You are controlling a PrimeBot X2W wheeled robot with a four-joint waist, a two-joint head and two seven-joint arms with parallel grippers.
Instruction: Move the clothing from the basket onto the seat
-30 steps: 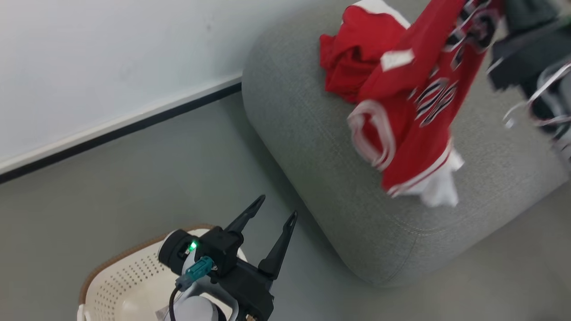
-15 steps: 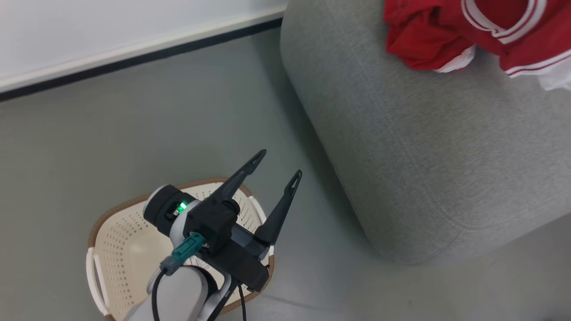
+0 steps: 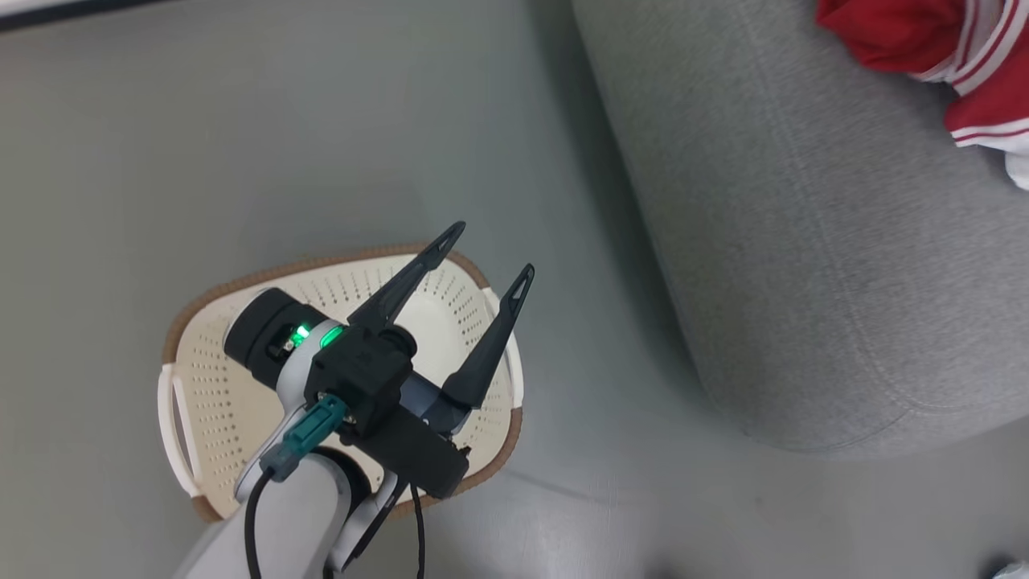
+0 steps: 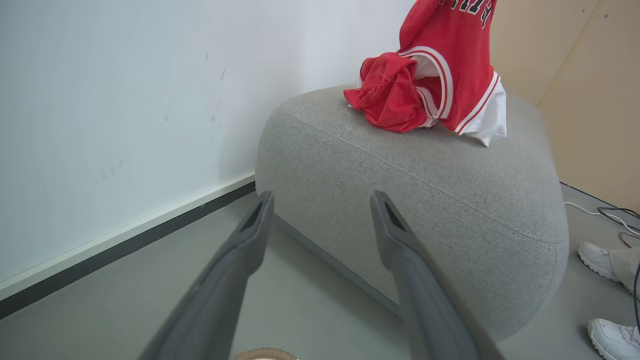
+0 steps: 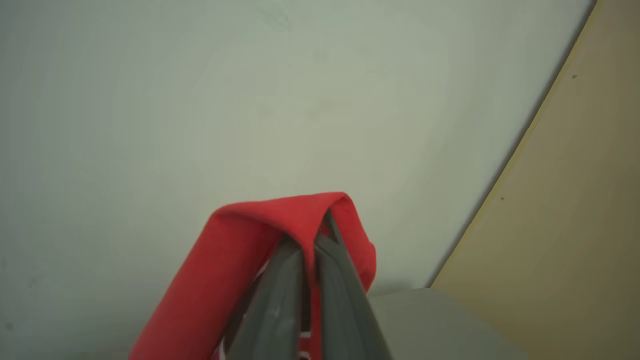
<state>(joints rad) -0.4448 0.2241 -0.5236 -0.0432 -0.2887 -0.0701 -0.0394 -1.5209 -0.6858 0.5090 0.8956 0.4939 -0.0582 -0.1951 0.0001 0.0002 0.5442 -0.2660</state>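
Red jersey fabric drapes over my right claw, its two fingers pinched shut on the fold. My left claw hangs with fingers spread wide above the cream basket, which sits on the grey floor near the seat. Well beyond the left fingertips, the other clothing lies bunched on the seat's top, the jersey rising from the heap out of frame.
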